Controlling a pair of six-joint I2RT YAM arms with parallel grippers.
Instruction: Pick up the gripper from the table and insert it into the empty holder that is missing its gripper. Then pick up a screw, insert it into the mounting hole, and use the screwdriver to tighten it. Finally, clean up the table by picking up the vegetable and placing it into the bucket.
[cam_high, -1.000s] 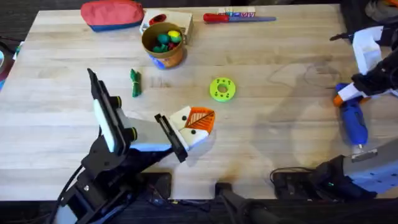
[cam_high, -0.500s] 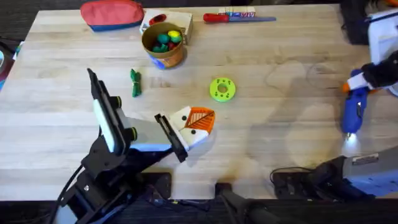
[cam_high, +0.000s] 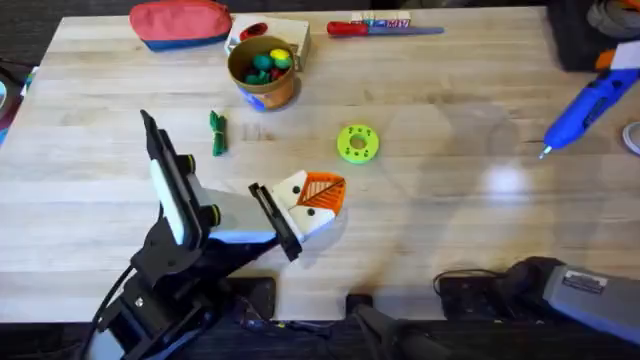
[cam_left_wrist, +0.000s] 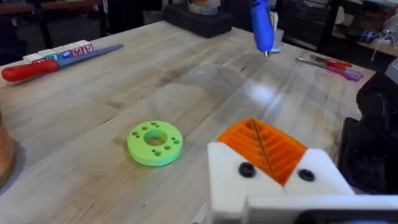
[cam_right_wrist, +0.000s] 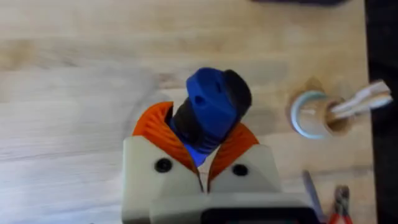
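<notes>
Gripping the screwdriver (cam_right_wrist: 211, 115), the right gripper (cam_right_wrist: 200, 163) hides its lower body.

The left arm (cam_high: 185, 240) is black with a white panel along its link and yellow-green knobs on the side. Its gripper (cam_high: 312, 203) has white fingers with orange ribbed pads (cam_left_wrist: 264, 146) and two dark screws. The right gripper (cam_right_wrist: 202, 168) is built alike; its arm (cam_high: 580, 290) is grey with a small label.
</notes>
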